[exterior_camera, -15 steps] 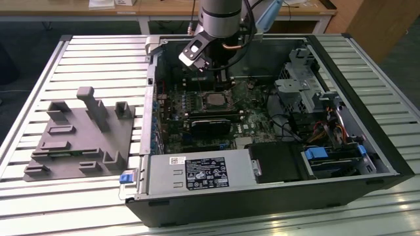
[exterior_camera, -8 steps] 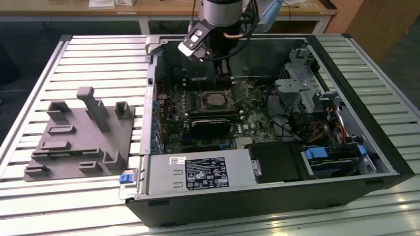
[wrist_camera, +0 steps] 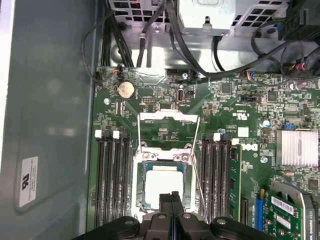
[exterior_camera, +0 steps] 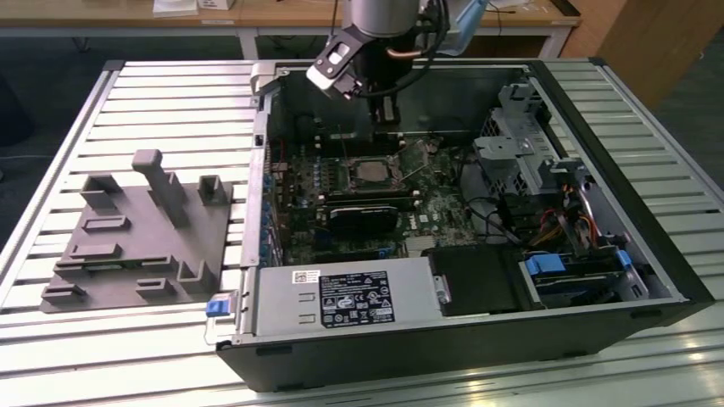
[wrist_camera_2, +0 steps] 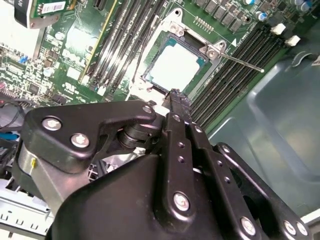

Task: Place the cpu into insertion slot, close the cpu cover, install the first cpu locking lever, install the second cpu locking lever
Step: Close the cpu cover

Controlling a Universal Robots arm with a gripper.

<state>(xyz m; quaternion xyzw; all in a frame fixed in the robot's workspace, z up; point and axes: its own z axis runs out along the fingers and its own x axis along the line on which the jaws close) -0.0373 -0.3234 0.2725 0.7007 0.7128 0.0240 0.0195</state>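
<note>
I am hovering the end effector [wrist_camera: 170,195], fingers pressed together and empty, over the cpu [wrist_camera: 161,181], which is lying flat, metal face up, in its socket inside the computer case [exterior_camera: 453,343]; the cpu cover [wrist_camera: 167,116] is lying swung open beyond it.

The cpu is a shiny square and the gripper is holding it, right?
Not quite. The cpu is a shiny square, but it lies in the socket. The gripper is shut and holds nothing. The first wrist view shows this.
</note>
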